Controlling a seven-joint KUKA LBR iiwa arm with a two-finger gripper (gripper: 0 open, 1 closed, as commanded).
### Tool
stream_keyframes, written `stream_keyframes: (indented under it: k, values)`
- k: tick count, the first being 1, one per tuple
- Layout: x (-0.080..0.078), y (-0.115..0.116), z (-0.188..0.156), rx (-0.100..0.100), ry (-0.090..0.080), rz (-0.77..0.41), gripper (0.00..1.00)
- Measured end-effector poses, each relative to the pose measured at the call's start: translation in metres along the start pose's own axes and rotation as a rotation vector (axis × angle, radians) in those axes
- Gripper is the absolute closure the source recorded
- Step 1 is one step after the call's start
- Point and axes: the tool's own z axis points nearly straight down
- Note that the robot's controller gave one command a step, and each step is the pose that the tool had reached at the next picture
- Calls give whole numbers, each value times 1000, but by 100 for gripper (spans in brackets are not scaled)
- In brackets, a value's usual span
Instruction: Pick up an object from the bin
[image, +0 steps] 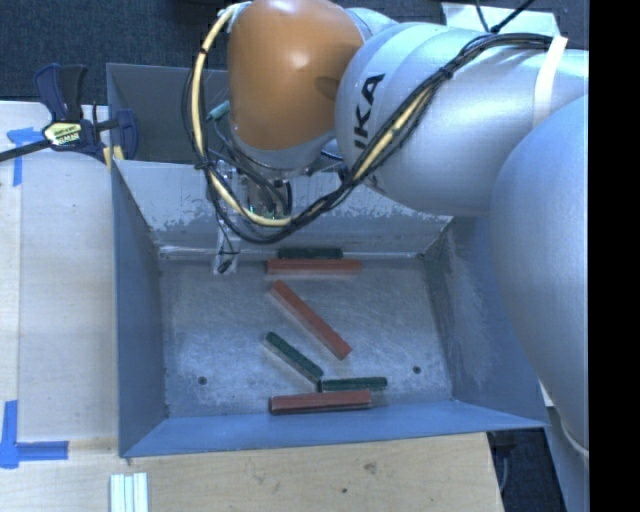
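My gripper (258, 192) hangs under the arm's wrist over the back left of the bin, close to the back wall. Just right of it and lower, a red-brown flat stick (313, 267) lies along the foot of the back wall. A dark green stick (312, 254) lies right behind that one, partly hidden by it. A longer red-brown stick (311, 319) lies slantwise in the middle of the bin floor. None of these is seen between the gripper's parts.
Toward the front lie a slanted dark green stick (291, 356), a short dark green stick (353, 383) and a red-brown stick (320, 402) along the front wall. The arm and its cables cover the bin's back right.
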Motion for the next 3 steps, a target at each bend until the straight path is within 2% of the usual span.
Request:
stream_keyframes:
  k: [1,2,3]
  values:
    - [22,-96,115,3,0,22,0]
    - [69,-148,163,0,-10,-202,0]
    - [38,-172,165,-2,-8,71,0]
